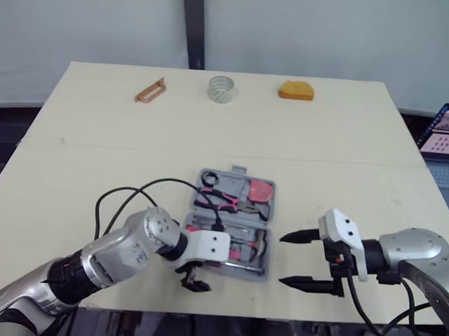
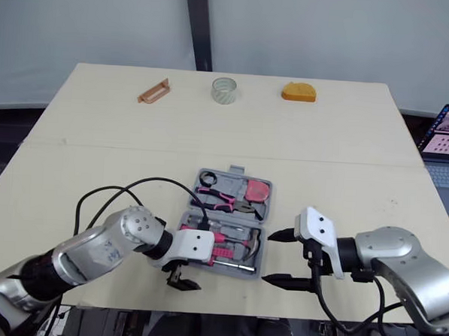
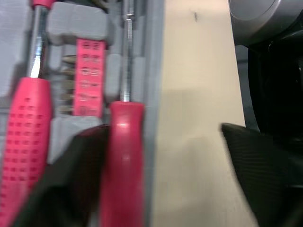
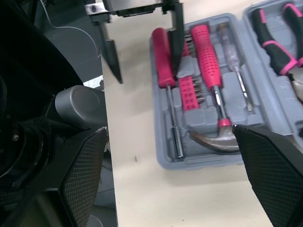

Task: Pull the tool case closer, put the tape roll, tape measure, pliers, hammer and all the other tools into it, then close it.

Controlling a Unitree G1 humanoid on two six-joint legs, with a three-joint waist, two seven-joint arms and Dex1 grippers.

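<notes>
The table is carrying the open tool case up front. A tape roll, yellow bread-shaped block and perhaps a brown knife are lying along its far edge

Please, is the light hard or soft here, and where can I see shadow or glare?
Left eye view: soft, even light on the beige table, no hard-edged shadow around the open grey plastic tool case. Right wrist view: a small bright glint on the chrome hammer head. Left wrist view: a soft darker band seems to cross the table.
</notes>
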